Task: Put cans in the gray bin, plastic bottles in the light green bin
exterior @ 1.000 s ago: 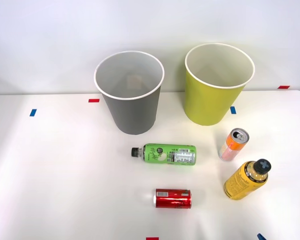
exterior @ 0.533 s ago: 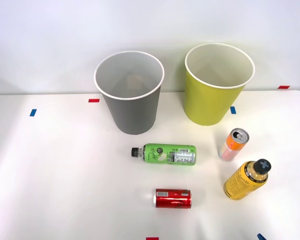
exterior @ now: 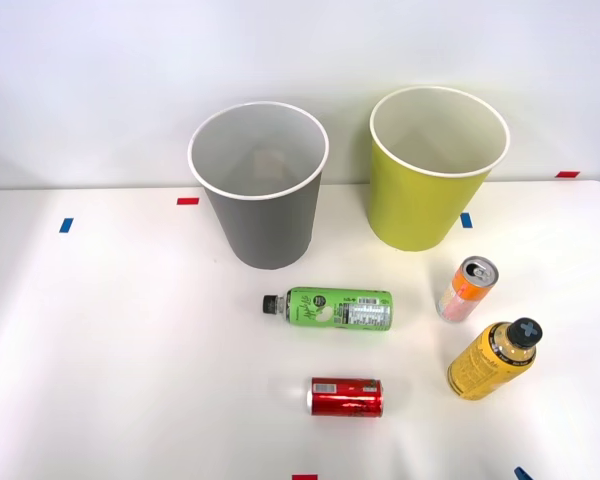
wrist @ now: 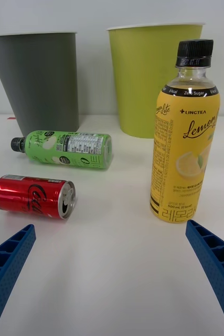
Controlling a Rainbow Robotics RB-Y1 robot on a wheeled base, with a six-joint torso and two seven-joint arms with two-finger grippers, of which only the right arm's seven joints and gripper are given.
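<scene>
Lying on its side low in the centre of the front view, the red can point(exterior: 346, 397) is the nearest of the task's things, its silver top pointing toward the frame's right edge. To its right, in the lower right of that frame, the yellow bottle point(exterior: 491, 360) stands upright with its black cap on. In the right wrist view the right gripper point(wrist: 112, 278) has its blue ribbed fingers point(wrist: 8, 262) spread wide apart at the two lower corners, holding nothing, with the yellow bottle point(wrist: 183, 152) standing just beyond them and the red can point(wrist: 34, 196) lying across from it. Farther back on the white table point(exterior: 130, 330), the green bottle point(exterior: 330, 308) lies on its side at mid-frame, cap to the left. The orange-and-pale-pink can point(exterior: 467, 288) stands right of it. At the far edge stand the gray bin point(exterior: 262, 190) at upper centre and the light green bin point(exterior: 435, 170) at upper right, apart from each other.
</scene>
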